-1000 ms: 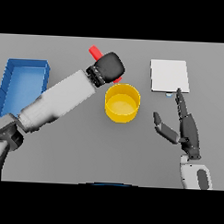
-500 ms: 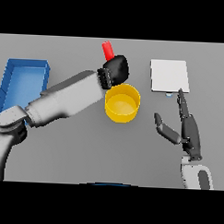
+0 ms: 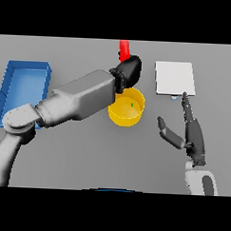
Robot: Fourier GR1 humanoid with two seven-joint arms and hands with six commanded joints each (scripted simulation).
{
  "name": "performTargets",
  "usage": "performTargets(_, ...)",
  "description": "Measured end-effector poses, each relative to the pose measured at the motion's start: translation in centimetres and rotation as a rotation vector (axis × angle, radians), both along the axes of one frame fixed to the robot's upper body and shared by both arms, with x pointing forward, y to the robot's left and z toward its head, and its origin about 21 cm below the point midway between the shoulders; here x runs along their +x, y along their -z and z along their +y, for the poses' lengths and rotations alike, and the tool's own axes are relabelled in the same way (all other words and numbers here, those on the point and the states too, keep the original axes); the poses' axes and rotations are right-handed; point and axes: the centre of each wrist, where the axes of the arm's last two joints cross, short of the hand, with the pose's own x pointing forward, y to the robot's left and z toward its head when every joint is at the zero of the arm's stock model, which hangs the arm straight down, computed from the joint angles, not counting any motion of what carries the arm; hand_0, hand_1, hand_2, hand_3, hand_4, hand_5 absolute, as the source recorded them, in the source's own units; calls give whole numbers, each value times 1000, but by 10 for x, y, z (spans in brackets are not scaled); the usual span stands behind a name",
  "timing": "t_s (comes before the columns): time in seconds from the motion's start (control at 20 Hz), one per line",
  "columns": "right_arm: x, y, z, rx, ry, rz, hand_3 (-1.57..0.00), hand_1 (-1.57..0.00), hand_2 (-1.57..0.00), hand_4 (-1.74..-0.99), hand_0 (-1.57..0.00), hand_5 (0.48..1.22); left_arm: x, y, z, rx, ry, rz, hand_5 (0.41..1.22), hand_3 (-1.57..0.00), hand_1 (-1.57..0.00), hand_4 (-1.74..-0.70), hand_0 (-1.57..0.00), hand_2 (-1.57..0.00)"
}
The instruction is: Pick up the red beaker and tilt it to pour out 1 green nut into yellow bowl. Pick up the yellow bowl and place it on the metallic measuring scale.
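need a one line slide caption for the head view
Left hand holds the red beaker above the round yellow bowl, a small green nut inside; open right hand waits below the square metallic scale.

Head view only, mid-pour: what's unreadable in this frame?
- Red beaker: only its top part shows; the left hand covers the rest, so its contents stay unseen.
- Yellow bowl: far rim partly hidden behind the left hand; a green speck inside is too small to confirm as the nut.
- Metallic measuring scale: the small part at its near edge is too small to read.
- Blue tray: its near right corner is covered by the left arm.
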Motion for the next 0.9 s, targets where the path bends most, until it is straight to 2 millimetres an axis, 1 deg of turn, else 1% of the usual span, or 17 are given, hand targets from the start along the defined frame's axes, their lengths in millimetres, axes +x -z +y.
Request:
performTargets(0.05,-1,1,-3,9,0,7,1,1,1,-1152,1,635,1,-7,-3,7,11,-9,1221,-1571,-1571,-1721,-1571,-1571)
performTargets(0.1,-1,1,0,14,-4,0,1,1,1,-1153,1,636,3,-12,-2,11,17,-11,1221,-1571,-1571,-1721,-1571,-1571)
performTargets(0.2,-2,2,1,18,-11,-3,1,1,1,-1147,1,642,10,-34,-4,16,14,-40,1221,-1571,-1571,-1721,-1571,-1571)
performTargets(0.25,1,0,3,20,-10,0,1,1,1,-1150,1,649,14,-47,-5,10,12,-86,1221,-1571,-1571,-1722,-1571,-1571)
performTargets(0.3,3,-2,1,21,-17,-19,1,1,1,-1154,1,654,21,-62,-1,22,5,-131,1221,-1571,-1571,-1725,-1571,-1571)
performTargets(0.35,0,0,-1,13,-24,-25,1,1,1,-1156,1,659,27,-78,2,-8,-9,-149,1221,-1365,-1571,-1728,-1571,-1571)
performTargets(0.4,2,-2,1,8,-28,-23,1,1,1,-1160,1,660,34,-101,9,-53,-31,-169,1221,-1179,-1571,-1731,-1571,-1571)
performTargets(0.45,1,-4,0,9,-29,-31,1,1,1,-1160,1,663,41,-118,15,-93,-49,-195,1221,-1257,-1571,-1726,-1571,-1571)
performTargets(0.5,1,-3,1,10,-33,-28,1,1,1,-1161,1,661,49,-140,26,-161,-107,-244,1221,-1320,-1571,-1727,-1571,-1571)
performTargets(0.55,1,0,6,13,-32,-15,1,1,1,-1160,1,661,53,-155,31,-228,-155,-244,1221,-1370,-1571,-1727,-1571,-1571)
performTargets(0.6,2,1,9,26,-49,-19,1,1,1,-1156,1,658,58,-169,39,-326,-202,-242,1221,-1410,-1571,-1729,-1571,-1571)
performTargets(0.65,4,1,5,30,-43,-22,1,1,1,-1152,1,652,63,-187,51,-429,-267,-236,1221,-1443,-1571,-1732,-1571,-1571)
performTargets(0.7,6,1,4,12,-31,-20,1,1,1,-1146,1,641,68,-200,66,-561,-328,-208,1221,-1468,-1571,-1734,-1571,-1571)
performTargets(0.75,6,0,5,-4,-15,-18,1,1,1,-1140,1,637,73,-210,87,-707,-410,-176,1221,-1427,-1571,-1735,-1571,-1571)
performTargets(0.85,6,0,1,-45,-10,-28,1,1,1,-1142,1,630,80,-223,125,-984,-541,-129,1221,-1402,-1571,-1737,-1571,-1571)
performTargets(0.9,8,-1,5,-37,-17,-27,1,1,1,-1129,1,625,82,-225,143,-1097,-605,-117,1221,-1394,-1571,-1738,-1571,-1571)
